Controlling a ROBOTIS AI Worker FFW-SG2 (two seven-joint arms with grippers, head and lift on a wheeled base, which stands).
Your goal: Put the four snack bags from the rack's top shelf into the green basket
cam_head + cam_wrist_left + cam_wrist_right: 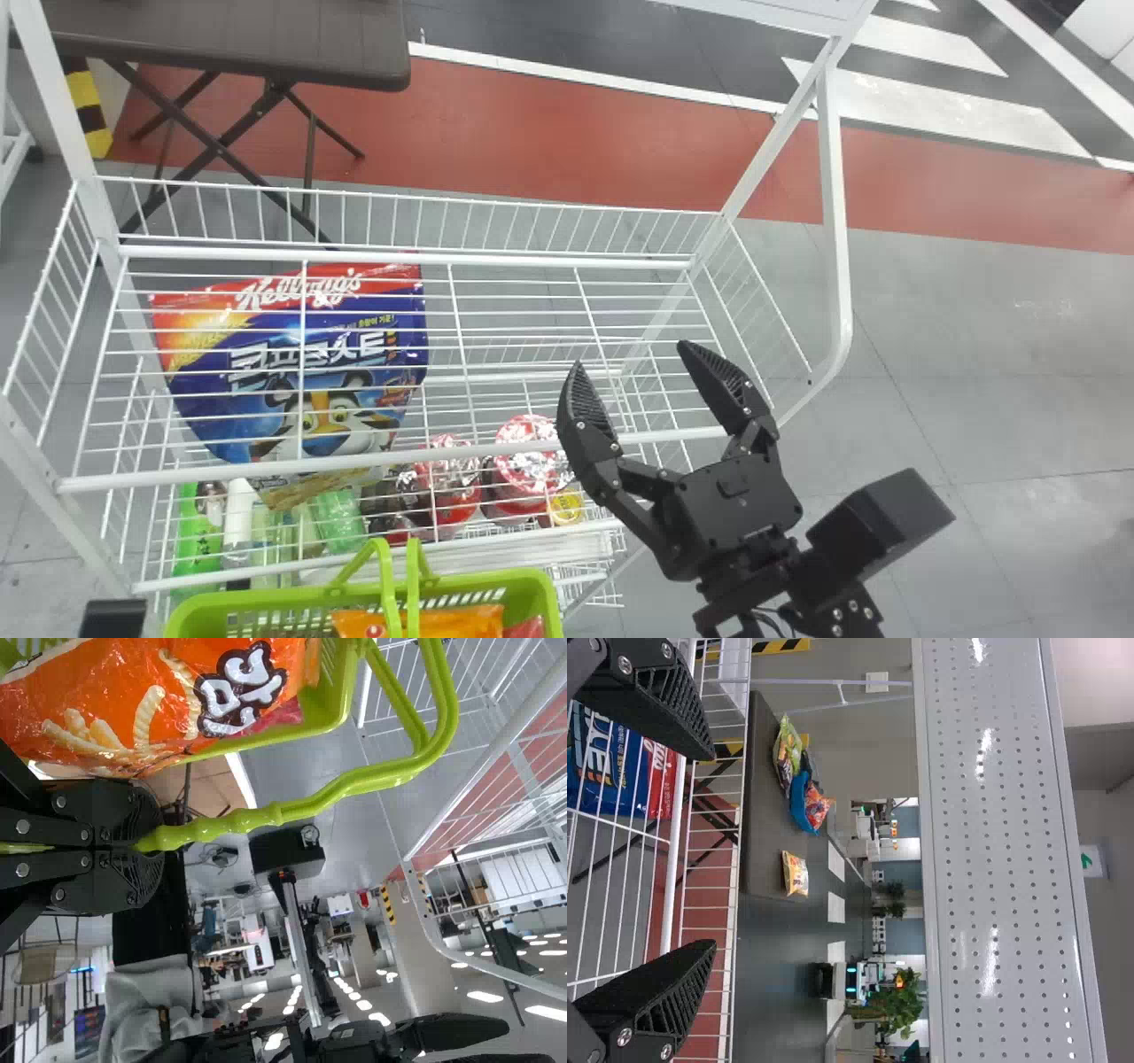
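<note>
Head view: the white wire rack spans most of the scene, with the dark brown folding table behind it. Near the bottom edge, in front of the rack, is the lime-green plastic basket, with a glossy orange snack bag inside. The big blue, red and yellow cereal bag lies on the top shelf's left part, and the right gripper is over the right part, jaws spread wide, nothing between them. Clenched on the basket's slim green handle is the left gripper, in the left wrist view. Smallest, on the folding table in the right wrist view, is a little yellow-and-white packet, apart from the other bags
</note>
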